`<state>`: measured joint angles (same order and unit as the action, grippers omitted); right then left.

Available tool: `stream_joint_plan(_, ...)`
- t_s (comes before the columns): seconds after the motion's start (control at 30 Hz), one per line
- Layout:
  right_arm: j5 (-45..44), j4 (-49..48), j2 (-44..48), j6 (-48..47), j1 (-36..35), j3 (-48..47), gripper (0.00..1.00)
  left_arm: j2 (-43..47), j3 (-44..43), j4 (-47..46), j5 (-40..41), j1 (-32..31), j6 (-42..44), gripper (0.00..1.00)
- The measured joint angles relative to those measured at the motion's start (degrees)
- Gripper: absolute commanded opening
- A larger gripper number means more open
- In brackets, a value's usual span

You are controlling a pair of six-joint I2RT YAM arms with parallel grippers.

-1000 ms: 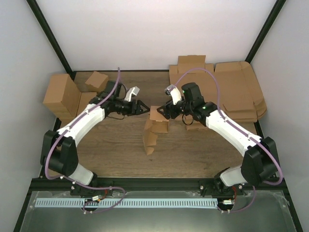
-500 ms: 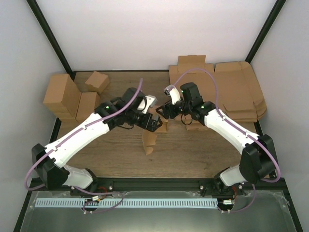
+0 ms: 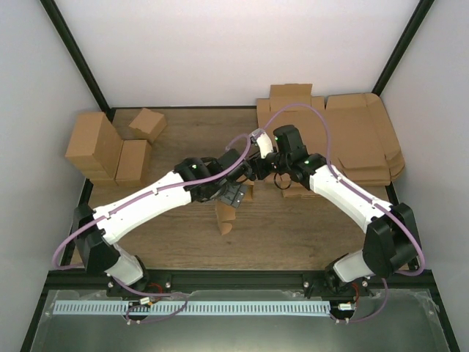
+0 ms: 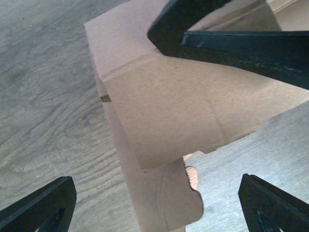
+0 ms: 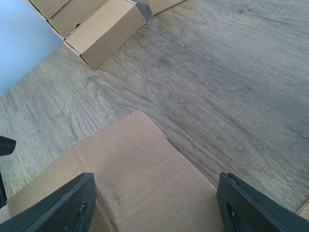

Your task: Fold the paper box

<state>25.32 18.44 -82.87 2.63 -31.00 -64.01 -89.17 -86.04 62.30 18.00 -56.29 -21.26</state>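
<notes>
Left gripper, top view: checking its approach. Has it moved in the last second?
Yes. The left gripper swung right and toward the near edge, away from the folded boxes at left, to the paper box.

folded boxes [image 3: 91,143] left, flat sheets [image 3: 359,136] right

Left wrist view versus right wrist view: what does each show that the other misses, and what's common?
Only left wrist: a flap folded over on the paper box, a notched tab below it, and a finger of the right gripper crossing its upper end. Only right wrist: closed cardboard boxes beside a pale wall. Both: the paper box and the wooden table.
</notes>
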Motion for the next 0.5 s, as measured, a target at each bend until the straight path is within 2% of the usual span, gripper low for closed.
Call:
stream_joint_plan(0.07,0.0,0.0,0.0,0.0,0.0,0.0,0.72,0.0,0.2,0.1,0.8,0.0,-0.3,0.87)
stream_joint_plan(0.27,0.0,0.0,0.0,0.0,0.0,0.0,0.72,0.0,1.7,0.2,1.9,0.0,-0.8,0.61)
stream_joint_plan(0.5,0.0,0.2,-0.3,-0.1,0.0,-0.5,0.73,0.8,3.3,0.4,2.7,0.0,-0.9,0.45)
